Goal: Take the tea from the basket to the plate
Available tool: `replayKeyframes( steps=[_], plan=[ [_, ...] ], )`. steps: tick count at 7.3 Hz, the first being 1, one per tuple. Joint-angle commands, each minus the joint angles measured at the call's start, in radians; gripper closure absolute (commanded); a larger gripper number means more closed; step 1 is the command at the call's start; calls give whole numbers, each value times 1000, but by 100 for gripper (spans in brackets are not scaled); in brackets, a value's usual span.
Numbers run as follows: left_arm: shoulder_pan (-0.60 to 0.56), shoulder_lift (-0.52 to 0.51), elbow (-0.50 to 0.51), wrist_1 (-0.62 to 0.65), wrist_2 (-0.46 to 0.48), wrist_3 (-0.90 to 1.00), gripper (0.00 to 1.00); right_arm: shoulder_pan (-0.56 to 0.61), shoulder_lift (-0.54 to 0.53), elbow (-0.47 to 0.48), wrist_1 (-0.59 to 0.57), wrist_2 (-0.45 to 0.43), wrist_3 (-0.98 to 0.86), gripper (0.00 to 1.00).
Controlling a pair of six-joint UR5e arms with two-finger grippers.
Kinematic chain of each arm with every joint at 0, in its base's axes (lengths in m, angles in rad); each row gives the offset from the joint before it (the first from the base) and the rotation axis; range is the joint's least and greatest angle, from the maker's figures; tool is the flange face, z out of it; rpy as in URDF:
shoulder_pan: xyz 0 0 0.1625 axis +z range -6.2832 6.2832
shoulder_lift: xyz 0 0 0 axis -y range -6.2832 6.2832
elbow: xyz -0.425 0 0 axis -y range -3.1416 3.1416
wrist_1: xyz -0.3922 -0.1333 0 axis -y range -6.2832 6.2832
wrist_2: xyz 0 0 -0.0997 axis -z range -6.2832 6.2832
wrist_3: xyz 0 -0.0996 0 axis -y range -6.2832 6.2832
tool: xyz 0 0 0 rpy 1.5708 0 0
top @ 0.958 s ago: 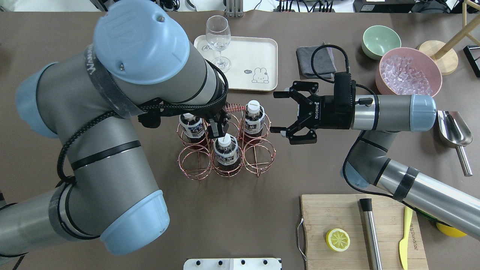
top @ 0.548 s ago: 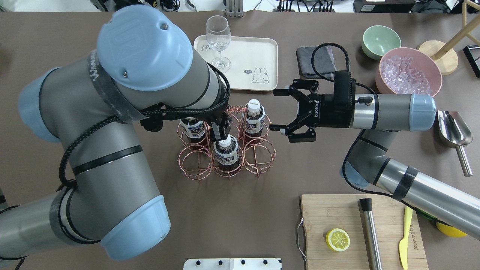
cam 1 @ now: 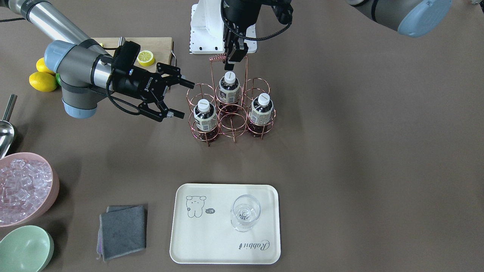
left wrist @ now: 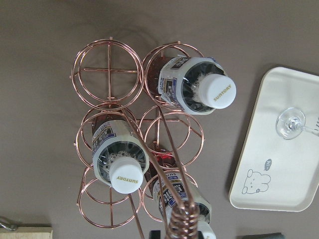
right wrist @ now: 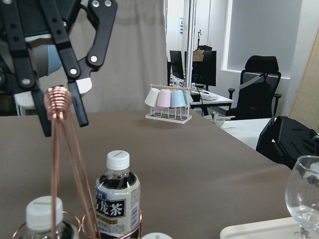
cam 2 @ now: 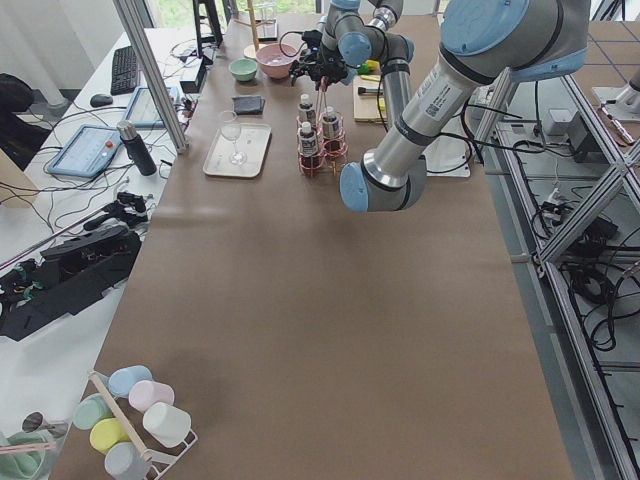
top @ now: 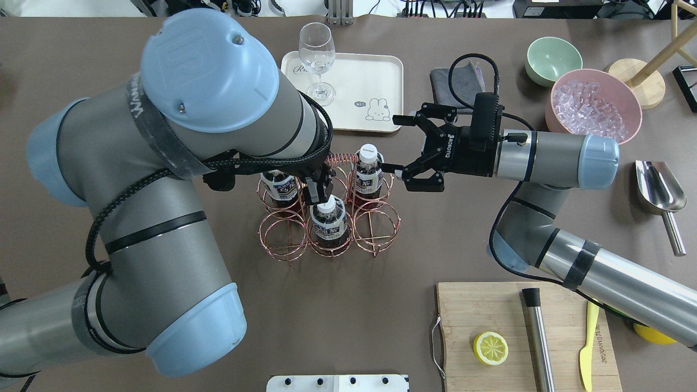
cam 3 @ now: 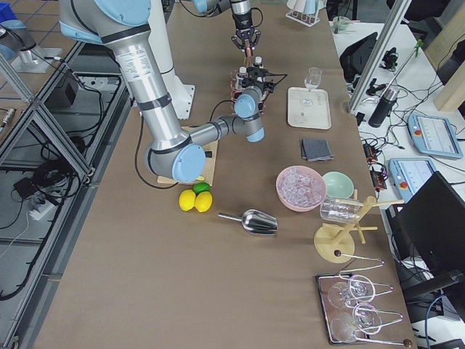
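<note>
Three tea bottles stand in the copper wire basket (top: pixel 375 228): one at the far right (top: pixel 369 166), one in the near middle (top: pixel 326 218), one at the far left (top: pixel 279 188) half under my left arm. My left gripper (top: pixel 319 190) hangs over the basket, its fingers closed around the coil handle (right wrist: pixel 56 97). My right gripper (top: pixel 389 143) is open and empty, level with the far-right bottle (cam 1: pixel 205 115) and just beside it, not around it. The cream plate (top: pixel 359 81) lies beyond the basket with a clear glass (top: pixel 317 51) on it.
A grey cloth (top: pixel 454 87), a green bowl (top: pixel 552 60) and a pink bowl of ice (top: pixel 593 106) lie right of the plate. A metal scoop (top: pixel 659 190) lies at the right edge. A cutting board (top: pixel 490 305) with a lemon half sits at near right.
My right gripper has moved left toward the far-right bottle and stayed open. My left arm has stayed still over the basket. The bottles and basket have not moved.
</note>
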Motion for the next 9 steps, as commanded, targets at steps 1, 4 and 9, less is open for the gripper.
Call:
replayKeyframes(
  steps=[1,4,9],
  plan=[
    [-4,1,-2,2,0,0,100,-15,40,0,-93,-39,-9,1],
    [-5,4,-2,2,0,0,100,-40,36,-8,-94,-47,-20,1],
    [-5,3,-2,2,0,0,100,-58,37,-7,-120,-50,-12,56]
  ],
)
